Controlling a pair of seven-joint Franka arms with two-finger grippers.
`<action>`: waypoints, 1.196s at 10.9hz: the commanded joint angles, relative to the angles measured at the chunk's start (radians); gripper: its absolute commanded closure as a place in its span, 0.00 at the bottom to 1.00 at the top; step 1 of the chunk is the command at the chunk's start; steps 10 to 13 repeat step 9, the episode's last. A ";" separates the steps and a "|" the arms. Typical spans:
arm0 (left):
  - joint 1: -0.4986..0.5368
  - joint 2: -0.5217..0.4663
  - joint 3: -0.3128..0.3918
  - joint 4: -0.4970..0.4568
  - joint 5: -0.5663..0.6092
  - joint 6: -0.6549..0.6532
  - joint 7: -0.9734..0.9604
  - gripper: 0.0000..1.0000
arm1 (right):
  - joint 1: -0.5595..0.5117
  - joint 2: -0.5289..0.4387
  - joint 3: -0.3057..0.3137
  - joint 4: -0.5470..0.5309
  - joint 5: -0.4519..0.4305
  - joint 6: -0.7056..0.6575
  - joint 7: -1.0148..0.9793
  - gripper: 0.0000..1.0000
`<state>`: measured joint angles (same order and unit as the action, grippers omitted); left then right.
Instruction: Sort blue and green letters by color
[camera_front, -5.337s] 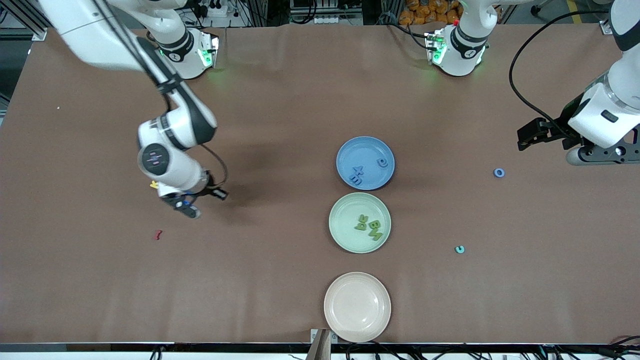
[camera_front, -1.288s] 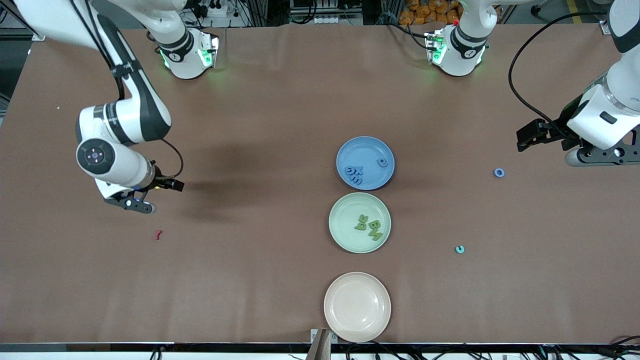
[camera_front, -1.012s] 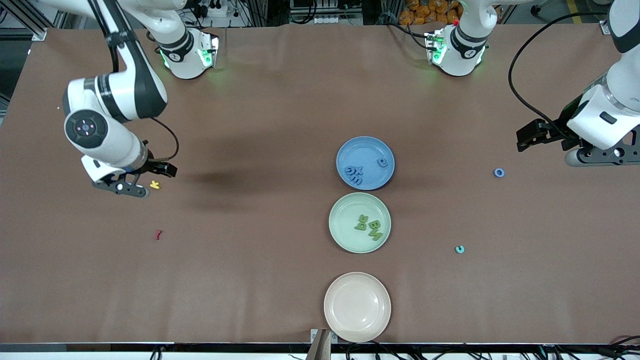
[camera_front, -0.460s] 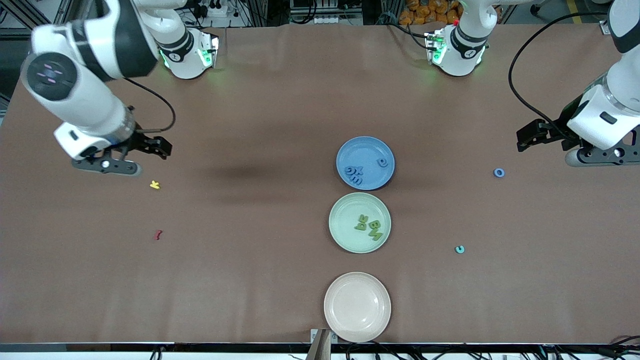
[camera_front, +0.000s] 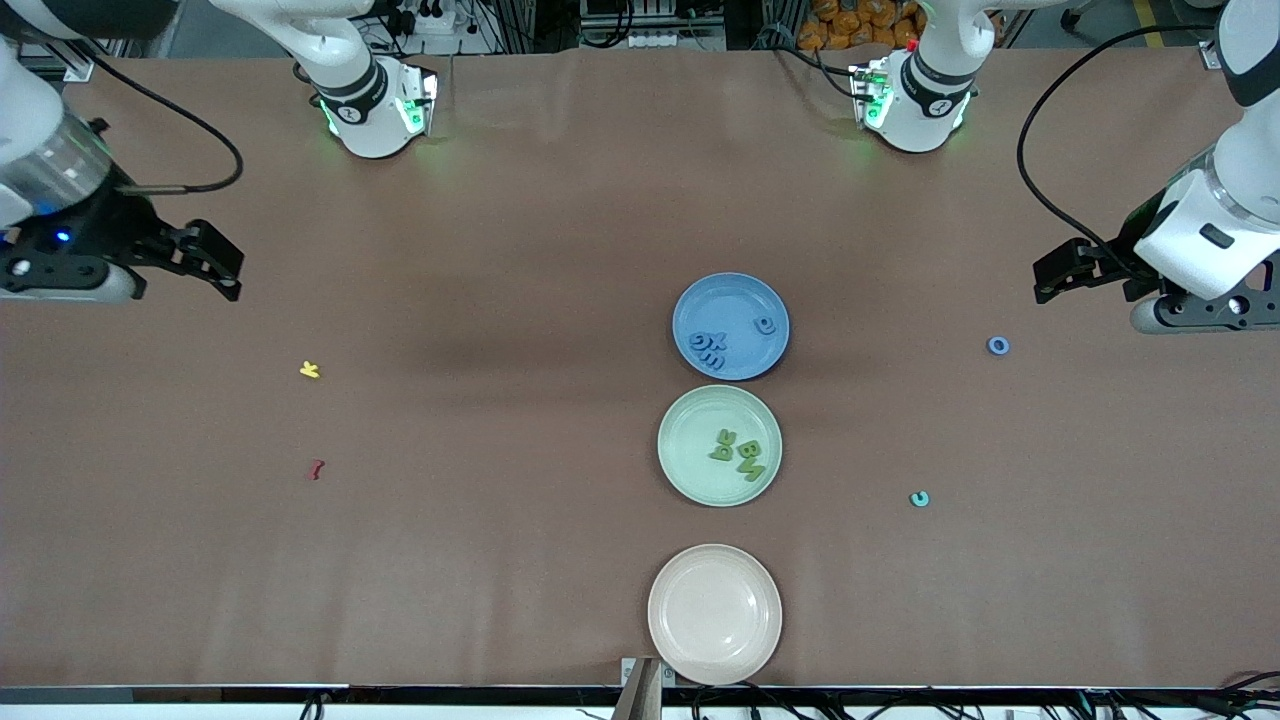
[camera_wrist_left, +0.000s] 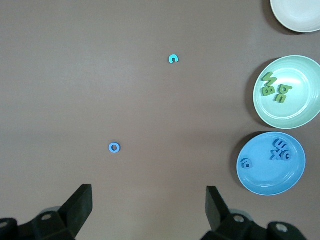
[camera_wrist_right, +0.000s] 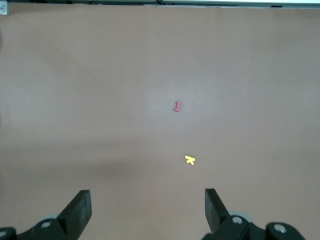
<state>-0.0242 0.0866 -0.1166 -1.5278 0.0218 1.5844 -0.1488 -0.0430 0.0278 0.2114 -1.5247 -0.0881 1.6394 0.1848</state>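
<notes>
Several blue letters (camera_front: 709, 349) lie in the blue plate (camera_front: 735, 300), one of them, an "a" (camera_front: 765, 325), apart from the cluster. Several green letters (camera_front: 740, 452) lie in the green plate (camera_front: 695, 430). My left gripper (camera_front: 1055, 272) hangs open and empty over bare table at the left arm's end. Its wrist view shows both plates (camera_wrist_left: 272, 180) (camera_wrist_left: 295, 107). At the right arm's end, high over the table edge, my right gripper (camera_front: 220, 265) is open and empty too.
A pale blue ring letter (camera_front: 998, 345) and a teal "c" (camera_front: 919, 498) lie on the table near the left arm's end. A yellow letter (camera_front: 310, 370) and a dark red letter (camera_front: 317, 468) lie near the right arm's end. A beige plate (camera_front: 714, 613) stands nearest the camera.
The right arm has risen and swung from beside the yellow letter out to its end of the table. Since the earliest frame one more blue letter lies in the blue plate. The left arm waits unmoved.
</notes>
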 joint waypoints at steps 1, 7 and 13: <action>0.001 -0.004 -0.003 0.000 0.021 0.005 0.009 0.00 | -0.003 -0.012 -0.047 0.032 0.065 -0.070 -0.008 0.00; 0.000 -0.004 -0.005 0.000 0.021 0.005 0.009 0.00 | 0.003 -0.026 -0.093 0.023 0.136 -0.076 -0.025 0.00; 0.000 -0.004 -0.005 0.000 0.021 0.005 0.009 0.00 | 0.005 -0.026 -0.095 0.018 0.125 -0.079 -0.028 0.00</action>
